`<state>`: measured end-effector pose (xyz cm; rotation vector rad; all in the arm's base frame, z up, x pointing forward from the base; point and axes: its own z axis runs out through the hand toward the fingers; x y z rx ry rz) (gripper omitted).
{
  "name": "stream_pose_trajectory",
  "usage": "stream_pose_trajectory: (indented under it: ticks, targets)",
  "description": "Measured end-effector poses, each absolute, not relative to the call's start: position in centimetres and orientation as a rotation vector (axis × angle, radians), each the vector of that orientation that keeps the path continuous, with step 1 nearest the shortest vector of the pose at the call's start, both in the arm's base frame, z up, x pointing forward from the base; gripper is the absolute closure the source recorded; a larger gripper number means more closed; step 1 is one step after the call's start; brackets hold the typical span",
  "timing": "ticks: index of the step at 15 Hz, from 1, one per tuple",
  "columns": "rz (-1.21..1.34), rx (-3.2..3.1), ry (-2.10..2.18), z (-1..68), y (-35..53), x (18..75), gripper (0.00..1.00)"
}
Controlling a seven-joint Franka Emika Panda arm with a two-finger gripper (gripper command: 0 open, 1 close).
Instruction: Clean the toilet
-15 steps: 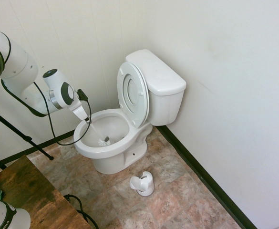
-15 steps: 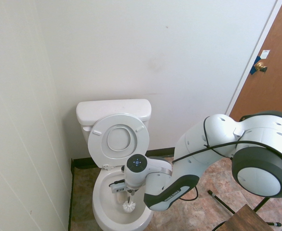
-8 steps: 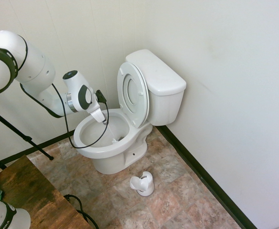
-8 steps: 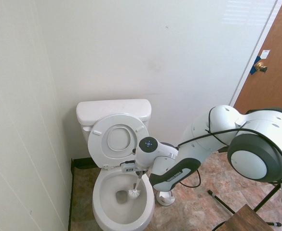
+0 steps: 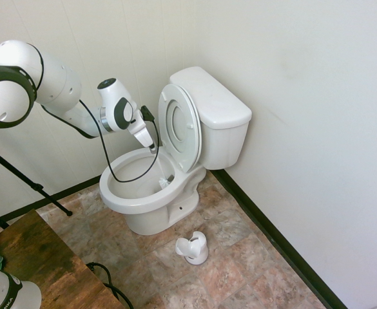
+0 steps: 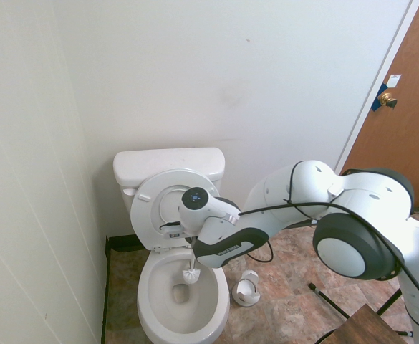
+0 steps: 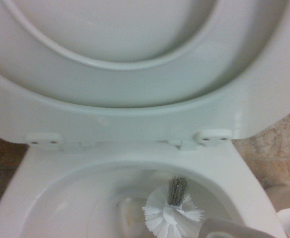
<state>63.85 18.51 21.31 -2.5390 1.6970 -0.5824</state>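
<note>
As my gripper (image 5: 153, 149) hangs over the back of the bowl, near the center of the first exterior view, its fingers are closed on the handle of a toilet brush (image 5: 165, 183), which slants down from them. The brush's round white head, with a grey tuft at one side, is inside the bowl; I cannot tell whether the bristles touch the ceramic. The wrist view shows a brownish stain (image 7: 130, 216) low in the bowl, beside the brush head.

Around it, the white toilet (image 5: 151, 207) fills the middle of the first exterior view, its seat and lid (image 5: 180, 127) raised in front of the tank (image 5: 215, 103). On the floor (image 5: 223, 273), toward the lower center of that view, the white brush holder (image 5: 193, 248) stands apart from the base. The floor is mottled pink, grey and brown; a wood-grained tabletop (image 5: 43, 264) occupies the lower left.

Pale walls (image 5: 291, 116) meet behind the tank, with dark baseboard (image 5: 272, 238) along their feet. At the upper right of the second exterior view is a brown door (image 6: 410, 107) with a brass knob (image 6: 387, 101) and blue tape (image 6: 378, 98).
</note>
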Motion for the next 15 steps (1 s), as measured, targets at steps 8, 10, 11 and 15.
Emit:
stream_pose_trajectory:
  ticks: [8,10,11,15]
  targets:
    - [-0.59,-2.622,1.517,22.3,28.7,61.3,1.0]
    - [-0.587,-2.637,1.477,24.8,29.2,58.5,1.0]
    - [-0.597,-2.638,1.457,26.4,29.3,57.1,1.0]
    - [-0.679,-2.628,1.4,32.0,29.1,50.6,1.0]
